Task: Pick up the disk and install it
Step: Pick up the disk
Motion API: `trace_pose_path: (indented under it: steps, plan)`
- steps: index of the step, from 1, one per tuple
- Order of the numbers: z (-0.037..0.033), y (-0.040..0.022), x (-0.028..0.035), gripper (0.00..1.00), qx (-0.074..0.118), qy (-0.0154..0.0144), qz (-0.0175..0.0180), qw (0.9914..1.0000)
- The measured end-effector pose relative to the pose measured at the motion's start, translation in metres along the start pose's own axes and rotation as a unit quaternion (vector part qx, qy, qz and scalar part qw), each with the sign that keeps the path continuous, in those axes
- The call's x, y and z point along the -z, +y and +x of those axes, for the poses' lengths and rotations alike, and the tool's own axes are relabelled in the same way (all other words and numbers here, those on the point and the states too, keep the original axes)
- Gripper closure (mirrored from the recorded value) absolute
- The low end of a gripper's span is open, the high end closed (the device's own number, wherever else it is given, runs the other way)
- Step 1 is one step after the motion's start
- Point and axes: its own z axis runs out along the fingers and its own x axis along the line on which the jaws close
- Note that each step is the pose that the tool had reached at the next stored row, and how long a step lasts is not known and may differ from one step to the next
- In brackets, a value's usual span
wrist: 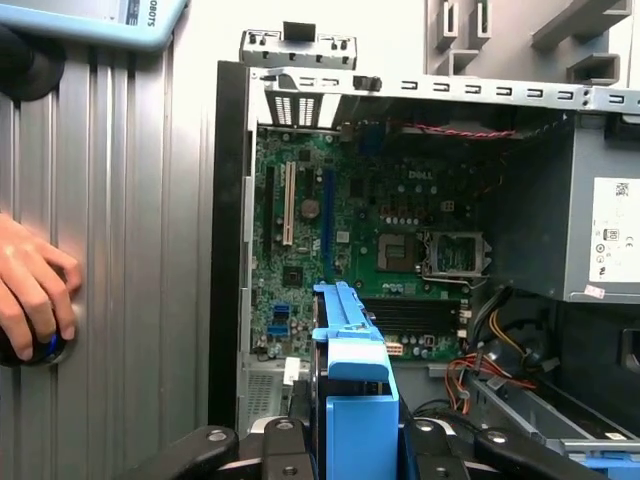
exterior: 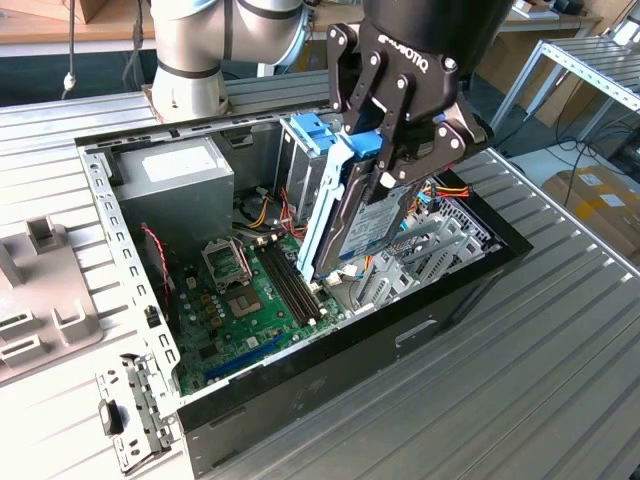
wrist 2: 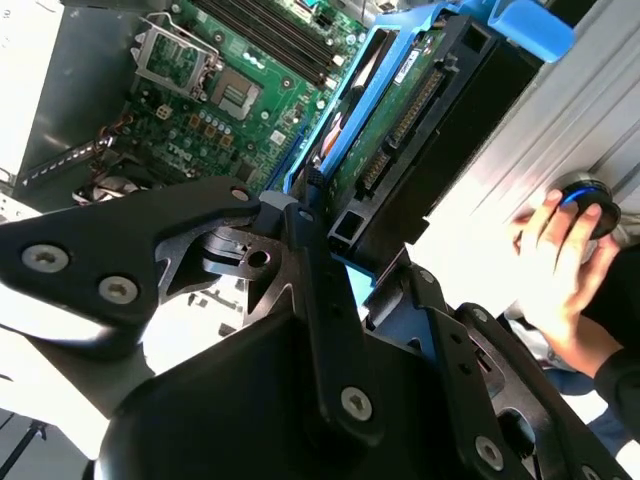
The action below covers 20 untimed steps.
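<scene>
Your gripper [exterior: 386,170] clamps the disk [exterior: 373,228] on edge, its long axis steeply tilted, lower end pointing into the open case [exterior: 420,325].

Counting one hard drive [exterior: 375,225], one gripper [exterior: 410,160], one robot arm [exterior: 195,50], one open computer case [exterior: 430,320], one motherboard [exterior: 235,300], one CPU socket [exterior: 222,262], one grey power supply [exterior: 175,180], one drive cage [exterior: 292,170], one loose metal bracket [exterior: 130,420], one cardboard box [exterior: 600,195], one slatted metal table [exterior: 560,380] and one person's hand [wrist: 35,290].
</scene>
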Motion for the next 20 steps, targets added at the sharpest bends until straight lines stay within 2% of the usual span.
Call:
trace_pose_path:
  steps: [1,2,14,16,20]
  plan:
    - [0.0025,-0.0007,0.0000,0.63,0.000,-0.0091,0.0003,0.99996]
    - [0.0047,-0.0013,0.0002,0.63,0.000,-0.0136,0.0004,0.99991]
    - [0.0169,-0.0137,-0.0001,0.63,0.000,-0.0138,-0.0001,0.99990]
    - [0.0187,-0.0167,-0.0002,0.63,0.000,-0.0138,-0.0003,0.99990]
    - [0.0226,-0.0280,-0.0007,0.63,-0.001,-0.0139,-0.0007,0.99990]
